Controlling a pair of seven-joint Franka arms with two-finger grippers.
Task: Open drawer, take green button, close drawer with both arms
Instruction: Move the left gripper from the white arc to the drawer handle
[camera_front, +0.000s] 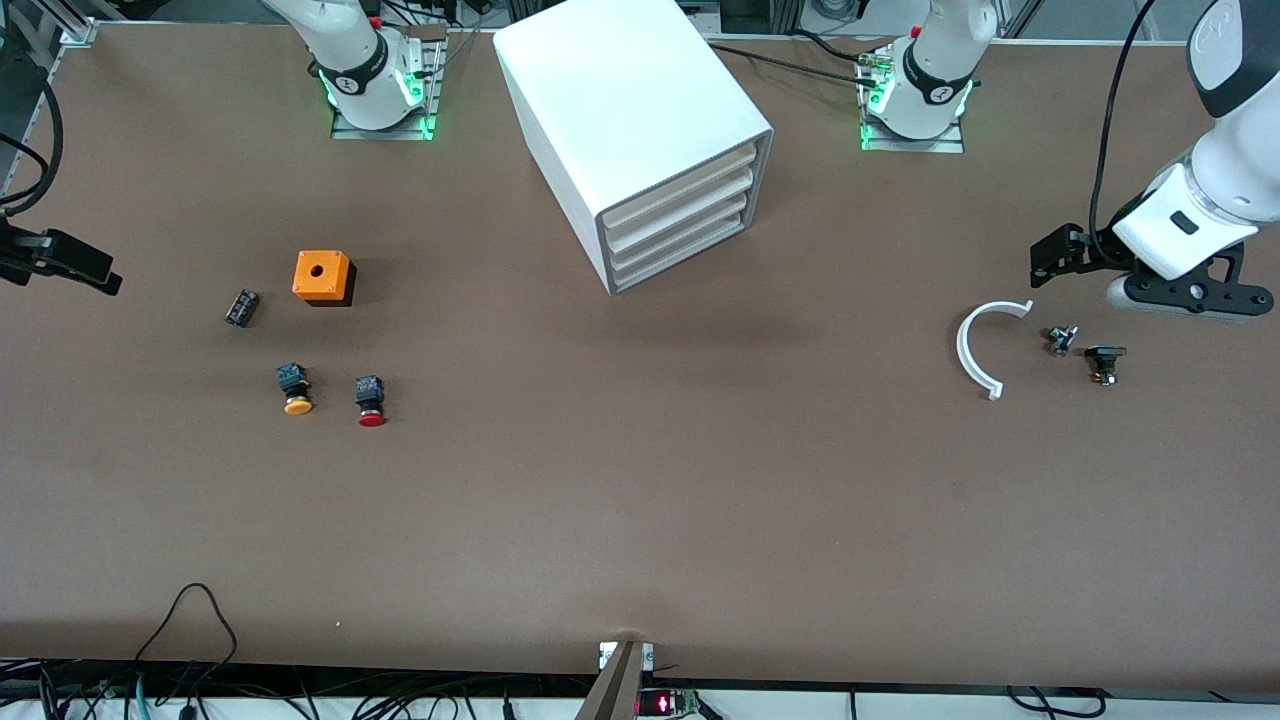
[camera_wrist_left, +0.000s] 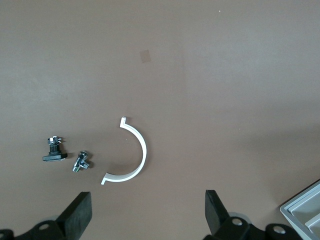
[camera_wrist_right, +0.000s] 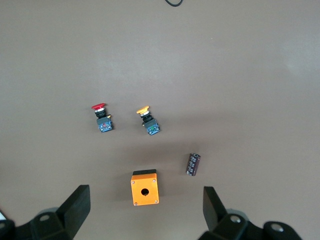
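The white cabinet (camera_front: 640, 120) stands mid-table near the arms' bases, with four cream drawer fronts (camera_front: 680, 215) stacked alike and all shut. No green-capped button shows in any view. My left gripper (camera_front: 1195, 298) hangs open and empty over the table at the left arm's end, beside a white arc; in the left wrist view (camera_wrist_left: 148, 215) its fingers stand wide apart. My right gripper (camera_front: 70, 262) hangs open and empty over the right arm's end; in the right wrist view (camera_wrist_right: 145, 210) an orange box lies ahead of its fingers.
Toward the right arm's end lie an orange box (camera_front: 323, 277), a dark cylinder part (camera_front: 241, 307), a yellow-capped button (camera_front: 296, 390) and a red-capped button (camera_front: 371, 400). Toward the left arm's end lie a white arc (camera_front: 985, 345) and two small parts (camera_front: 1060, 340), (camera_front: 1105, 362).
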